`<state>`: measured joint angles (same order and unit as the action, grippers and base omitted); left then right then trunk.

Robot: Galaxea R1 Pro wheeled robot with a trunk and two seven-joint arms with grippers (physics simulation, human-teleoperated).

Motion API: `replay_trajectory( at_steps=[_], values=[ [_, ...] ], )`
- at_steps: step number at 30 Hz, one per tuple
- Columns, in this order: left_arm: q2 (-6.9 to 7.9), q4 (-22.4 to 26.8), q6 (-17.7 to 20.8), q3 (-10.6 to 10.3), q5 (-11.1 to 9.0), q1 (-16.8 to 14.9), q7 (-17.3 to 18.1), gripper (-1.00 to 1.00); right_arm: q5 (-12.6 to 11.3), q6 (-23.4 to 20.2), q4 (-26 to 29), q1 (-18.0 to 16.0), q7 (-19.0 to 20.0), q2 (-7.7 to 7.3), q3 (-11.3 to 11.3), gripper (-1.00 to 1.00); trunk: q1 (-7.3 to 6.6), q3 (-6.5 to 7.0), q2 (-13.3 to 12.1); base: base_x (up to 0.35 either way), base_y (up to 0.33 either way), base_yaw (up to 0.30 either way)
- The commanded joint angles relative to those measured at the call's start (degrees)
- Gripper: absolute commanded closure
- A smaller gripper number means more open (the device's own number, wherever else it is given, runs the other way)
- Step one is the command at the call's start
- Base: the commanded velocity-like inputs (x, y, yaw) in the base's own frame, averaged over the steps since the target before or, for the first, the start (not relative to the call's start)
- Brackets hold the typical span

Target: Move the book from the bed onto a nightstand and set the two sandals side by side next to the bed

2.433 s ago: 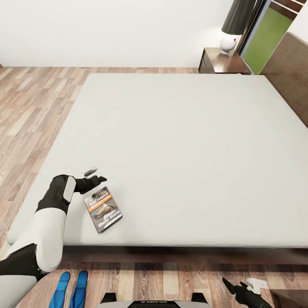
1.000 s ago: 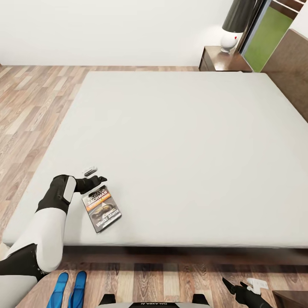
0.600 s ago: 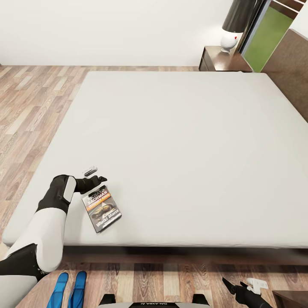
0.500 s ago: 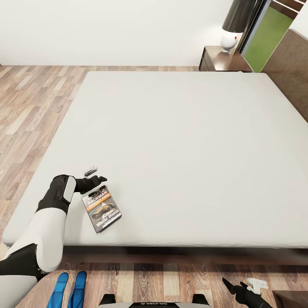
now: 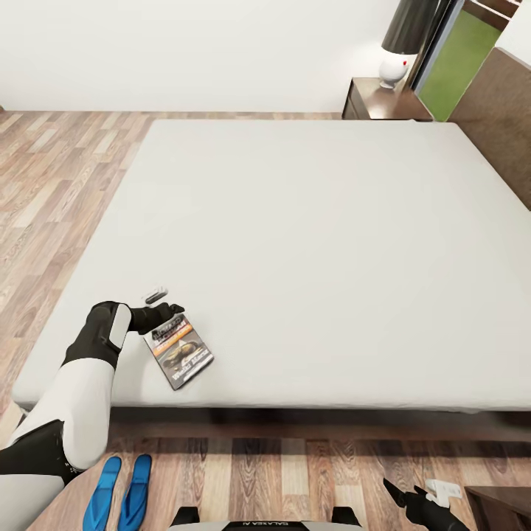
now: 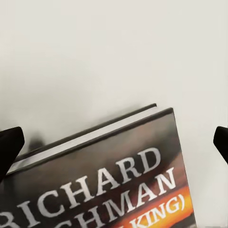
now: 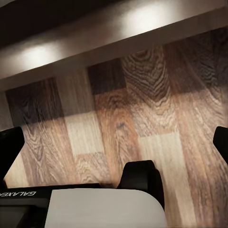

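Near the front left corner of the mattress lies the book (image 5: 181, 351) — flat, cover up, turned at an angle to the bed's edge, its orange band and white author lettering legible. Your left gripper (image 5: 165, 304) hovers at the book's far end; in the left wrist view the book (image 6: 109, 175) fills the space between the two black fingertips (image 6: 9, 147), which stand wide apart at either side of the frame, not touching it. The bed (image 5: 310, 243) spreads plain and grey around the book, with its dark headboard (image 5: 495, 110) at the right. Beyond the far right corner stands the nightstand (image 5: 383, 102), carrying a lamp (image 5: 402, 51) with a dark shade. On the wood-plank floor (image 5: 51, 169), just in front of the bed's near edge, the two sandals (image 5: 118, 493) lie side by side — bright blue, roughly parallel. Your right gripper (image 5: 405, 495) hangs low over the floor at lower right, its fingers spread apart in the right wrist view.
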<state>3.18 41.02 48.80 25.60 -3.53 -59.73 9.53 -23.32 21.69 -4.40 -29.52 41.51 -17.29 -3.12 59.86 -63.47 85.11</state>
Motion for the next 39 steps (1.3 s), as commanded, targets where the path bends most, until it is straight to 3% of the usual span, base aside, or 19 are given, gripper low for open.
replay_trajectory(
  at_steps=[1,22,39],
  values=[
    [-0.01,0.0,0.3,0.2,-0.3,0.0,0.0,-1.00,0.0,0.3,-0.3,-0.1,0.3,-0.02,-0.3,-1.00,-0.01,-0.03,0.0,-0.022,0.000,0.000],
    [-0.01,0.0,0.3,0.1,-0.3,0.0,0.0,-1.00,0.0,0.3,-0.3,-0.1,0.3,-0.02,-0.3,-1.00,-0.01,-0.03,0.0,-0.002,0.000,0.000],
    [-0.10,-2.0,-2.5,0.1,-0.4,0.0,0.0,-1.00,0.0,0.3,-0.3,-0.1,0.3,-0.02,-0.3,-1.00,-0.01,-0.03,0.0,-0.041,0.000,0.000]
  ],
)
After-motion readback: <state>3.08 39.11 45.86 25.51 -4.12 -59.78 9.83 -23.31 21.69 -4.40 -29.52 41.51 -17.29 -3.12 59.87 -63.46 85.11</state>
